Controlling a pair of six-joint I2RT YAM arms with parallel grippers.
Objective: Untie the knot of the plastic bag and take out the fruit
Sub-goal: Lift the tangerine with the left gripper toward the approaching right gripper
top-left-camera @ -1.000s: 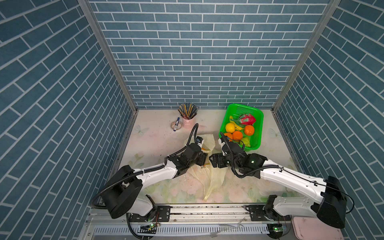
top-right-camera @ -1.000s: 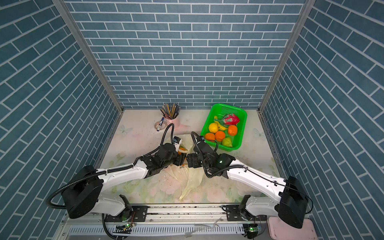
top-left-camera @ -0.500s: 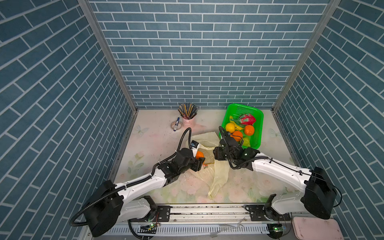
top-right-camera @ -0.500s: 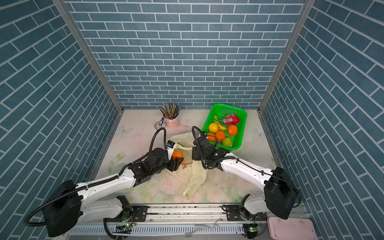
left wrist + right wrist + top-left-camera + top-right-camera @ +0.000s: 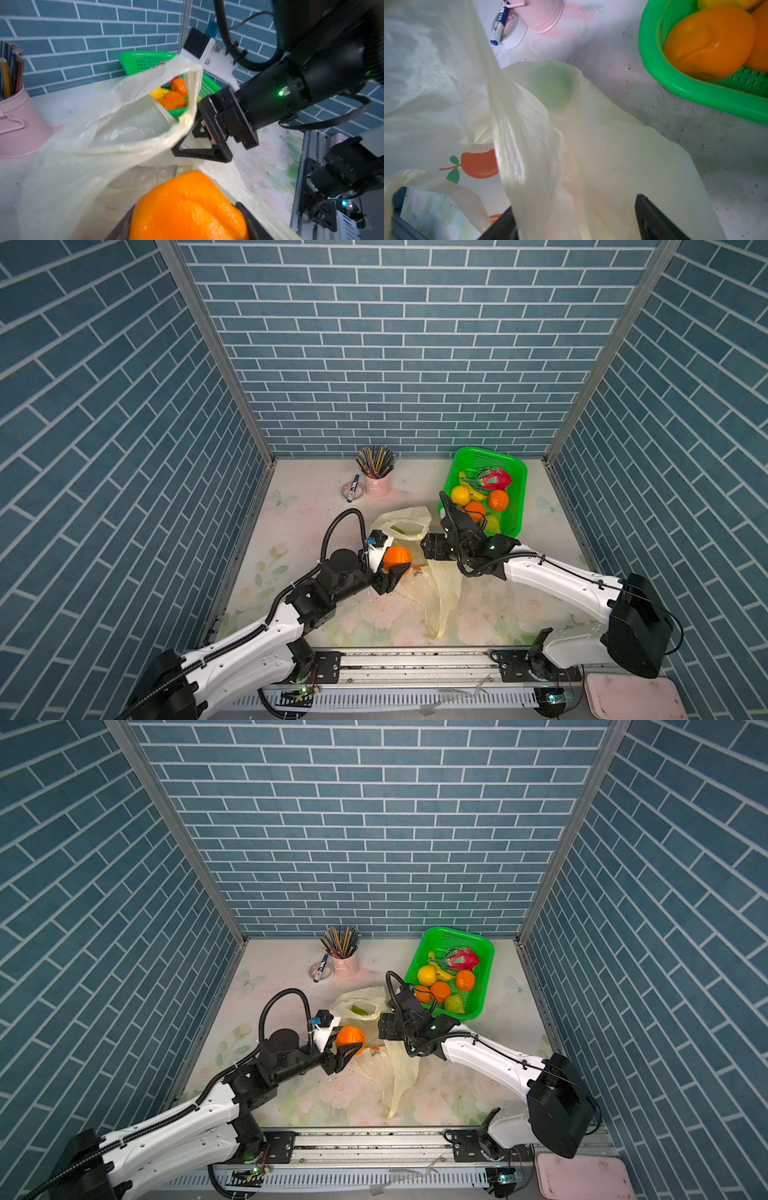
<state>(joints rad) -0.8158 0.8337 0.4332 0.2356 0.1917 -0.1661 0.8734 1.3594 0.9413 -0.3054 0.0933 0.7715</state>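
Observation:
My left gripper (image 5: 395, 563) (image 5: 185, 218) is shut on an orange round fruit (image 5: 397, 557) (image 5: 350, 1036) (image 5: 187, 203), held above the plastic bag (image 5: 434, 589) (image 5: 392, 1069). The pale yellow bag lies slack on the table, its mouth gaping toward the back wall. A green fruit (image 5: 401, 529) (image 5: 552, 87) lies inside it. My right gripper (image 5: 430, 548) (image 5: 575, 220) stands open at the bag's rim. The film drapes between its fingers (image 5: 199, 153). The knot is out of view.
A green basket (image 5: 515, 497) at the back right holds a yellow fruit (image 5: 460, 493), oranges (image 5: 498, 499) and a dragon fruit (image 5: 494, 479). A pink cup of pencils (image 5: 378, 485) and a marker on a tape ring (image 5: 353, 489) stand at the back.
My left gripper has come up out of the bag with the orange fruit. The bag's mouth has spread open toward the back, and my right gripper has shifted at its rim.

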